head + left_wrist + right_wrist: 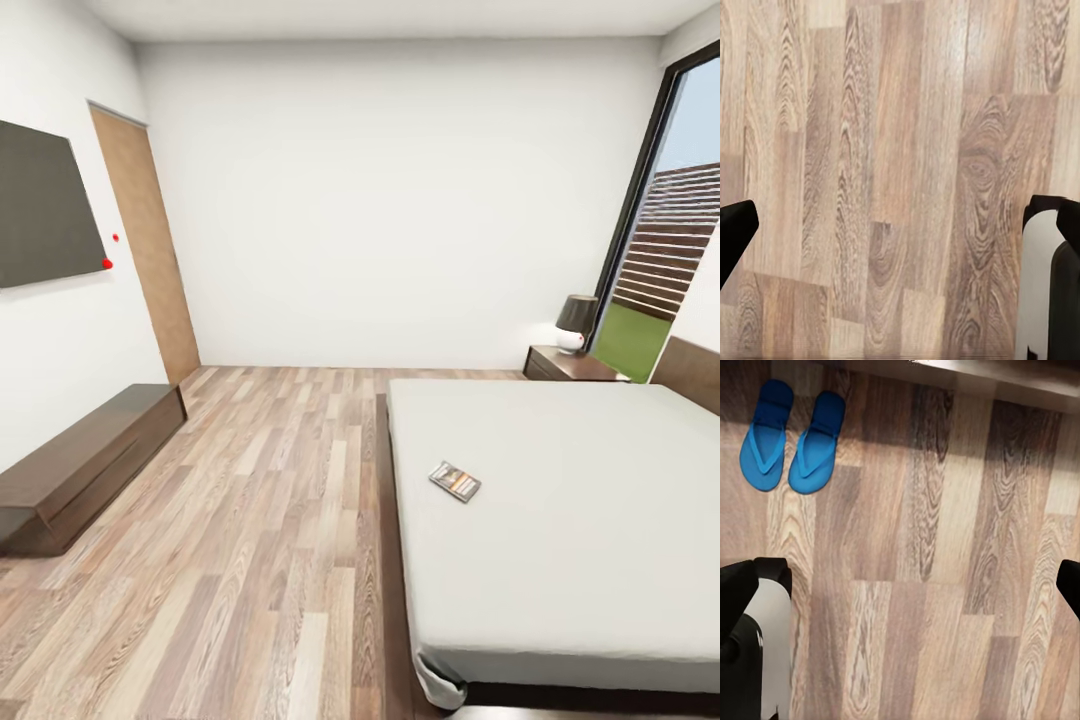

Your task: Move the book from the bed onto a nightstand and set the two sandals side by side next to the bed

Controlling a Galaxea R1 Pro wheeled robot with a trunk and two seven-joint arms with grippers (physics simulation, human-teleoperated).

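The book (455,481) is lying flat on the bed's (600,520) grey mattress near its foot-side edge, long axis running diagonally. The two sandals (791,439) are resting side by side on the wood-plank floor (250,520), soles parallel, close to a dark wooden edge. A nightstand (570,365) carrying a lamp (574,322) is standing by the window (665,260). Both the left end effector (896,232) and the right end effector (919,585) are hanging spread wide over bare planks, gripping nothing.

beds (560,520): 1 | books (455,481) on the bed: 1 | nightstands (570,364) beside the bed: 1 | lamps (574,322) on that nightstand: 1 | blue sandals (766,435) (817,441): 2 | doors (150,245): 1 | wall screens (40,205): 1 | low cabinets (85,465): 1
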